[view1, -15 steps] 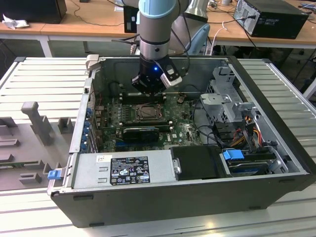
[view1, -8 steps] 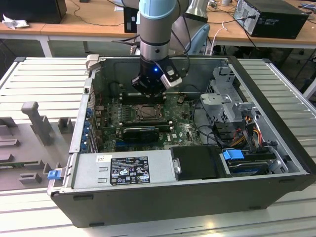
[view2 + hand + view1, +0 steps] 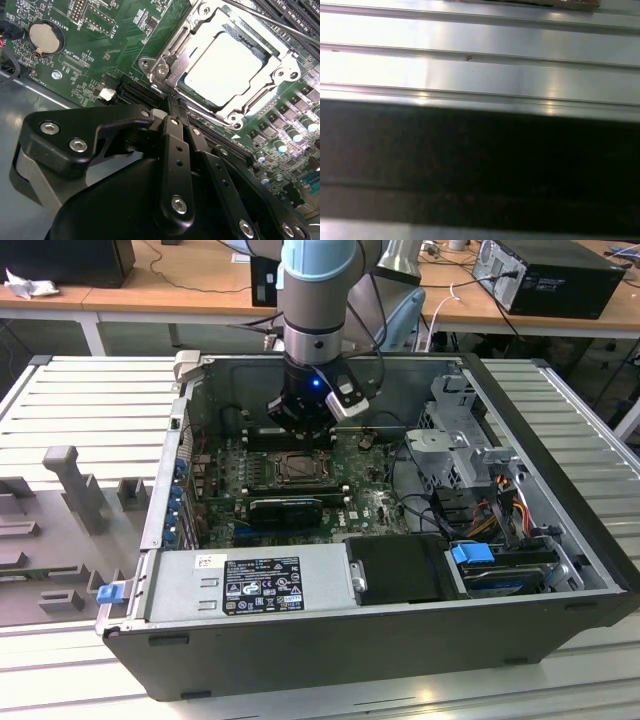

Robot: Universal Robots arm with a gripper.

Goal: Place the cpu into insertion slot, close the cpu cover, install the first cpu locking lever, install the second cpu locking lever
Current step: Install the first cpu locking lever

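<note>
The cpu (image 3: 225, 67), a pale square chip, lies flat in the insertion slot (image 3: 297, 468) on the green board. The silver cpu cover (image 3: 286, 64) is folded down around it, with the chip showing through its cut-out. A thin metal lever rod (image 3: 280, 21) runs along the socket's far side. In the second wrist view my gripper (image 3: 174, 104) has its black fingers (image 3: 172, 145) pressed together, tips right at the socket's near edge with nothing between them. In the exterior view the gripper (image 3: 300, 428) hangs just behind the slot, inside the open computer case.
A coin battery (image 3: 44, 37) sits on the board away from the socket. A long black card (image 3: 285, 508) lies in front of the slot, the power supply (image 3: 250, 585) nearer still, and a drive cage (image 3: 460, 440) at the exterior view's right. The first wrist view faces a ribbed metal surface (image 3: 480, 50).
</note>
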